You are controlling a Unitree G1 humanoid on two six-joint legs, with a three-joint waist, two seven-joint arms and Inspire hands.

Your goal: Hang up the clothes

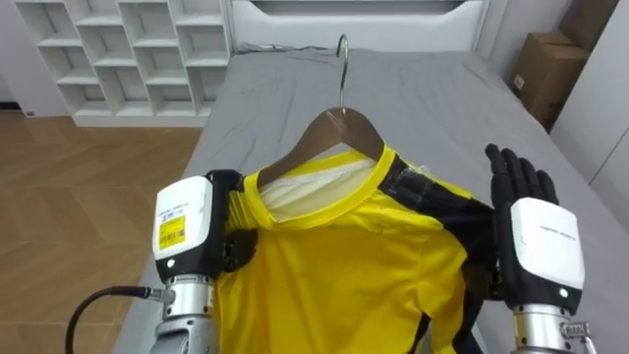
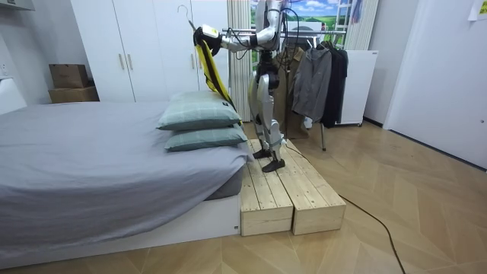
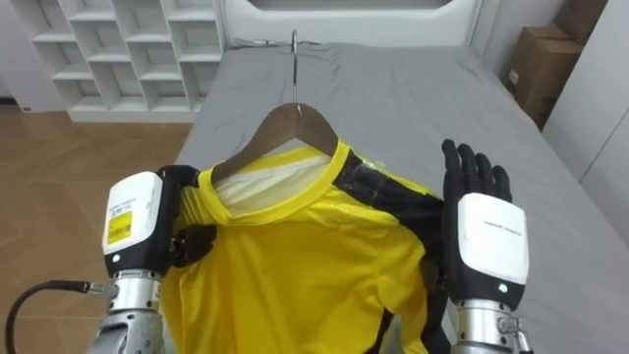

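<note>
A yellow shirt with a black right shoulder hangs on a wooden hanger with a metal hook, held up in front of me over the bed. My left hand is at the shirt's left shoulder, its dark fingers curled into the cloth there. My right hand is at the black shoulder with its fingers straight and pointing up, the palm against the cloth. In the room view I stand on a wooden platform at the foot of the bed with the shirt raised.
A grey bed lies below the shirt, with two pillows at its foot. A white cubby shelf stands far left and a cardboard box far right. A rack of dark clothes stands behind me.
</note>
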